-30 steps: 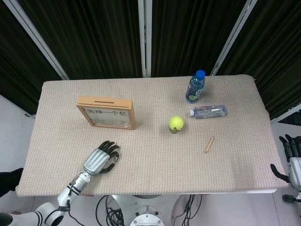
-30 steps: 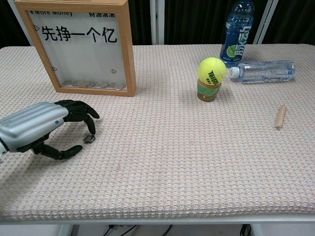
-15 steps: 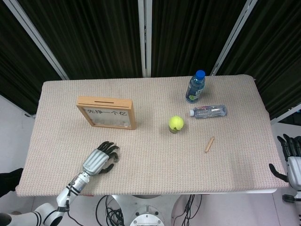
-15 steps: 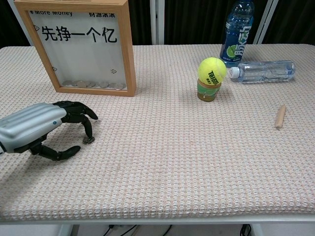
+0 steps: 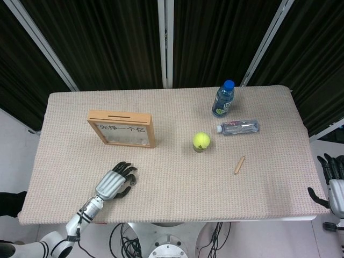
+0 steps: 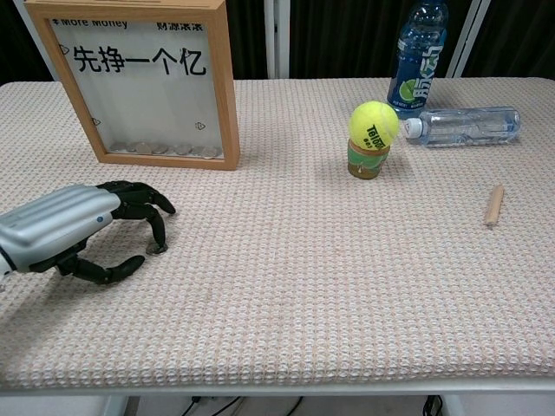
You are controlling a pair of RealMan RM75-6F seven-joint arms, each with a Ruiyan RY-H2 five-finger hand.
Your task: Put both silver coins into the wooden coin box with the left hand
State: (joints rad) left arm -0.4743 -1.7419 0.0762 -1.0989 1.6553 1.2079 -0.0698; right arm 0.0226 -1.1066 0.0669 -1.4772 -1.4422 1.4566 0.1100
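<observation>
Left hand [image 6: 82, 227] arched on table, fingertips [image 6: 159, 245] touching a silver coin [image 6: 153, 250]

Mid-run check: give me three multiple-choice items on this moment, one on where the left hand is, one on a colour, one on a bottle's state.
1. Where is the left hand?
A. On the table in front of the wooden coin box
B. Above the box's slot
C. Beside the tennis ball

2. What colour is the cap of the upright bottle?
A. Red
B. Blue
C. White

3. How is the clear bottle placed?
A. Standing upright
B. Held in the right hand
C. Lying on its side

Answers: 1 A, the hand's fingertips are down on the cloth nearer the robot than the box. 2 B, the head view shows a blue cap. 3 C, it lies flat beside the upright bottle, with the right hand off past the table edge.
</observation>
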